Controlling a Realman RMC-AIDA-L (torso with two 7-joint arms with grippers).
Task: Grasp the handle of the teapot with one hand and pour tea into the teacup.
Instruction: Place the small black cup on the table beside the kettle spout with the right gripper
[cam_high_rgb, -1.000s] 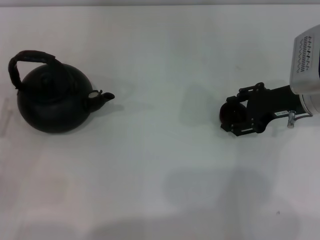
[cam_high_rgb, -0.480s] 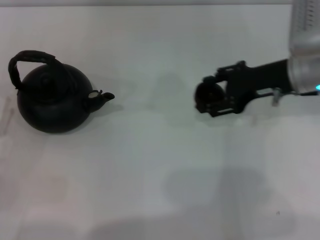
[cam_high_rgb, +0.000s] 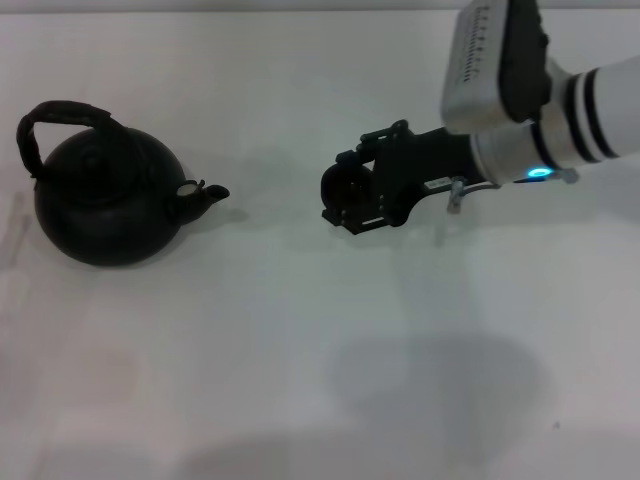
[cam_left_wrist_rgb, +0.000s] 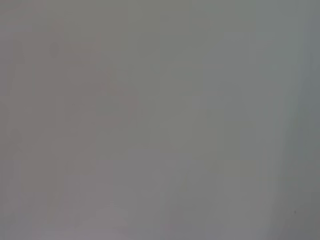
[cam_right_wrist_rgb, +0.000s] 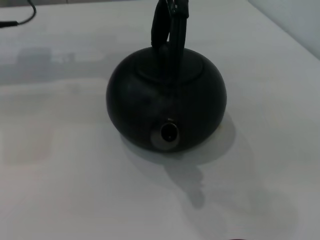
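The teapot (cam_high_rgb: 105, 205) stood near the left edge of the white table (cam_high_rgb: 300, 350), its spout pointing toward the middle and its arched handle (cam_high_rgb: 55, 120) rising over the lid. The right gripper (cam_high_rgb: 340, 195) reached in from the right edge to about the table's middle, well apart from the spout, its fingers closed around the small dark teacup (cam_high_rgb: 338, 188). The left gripper showed in no view.
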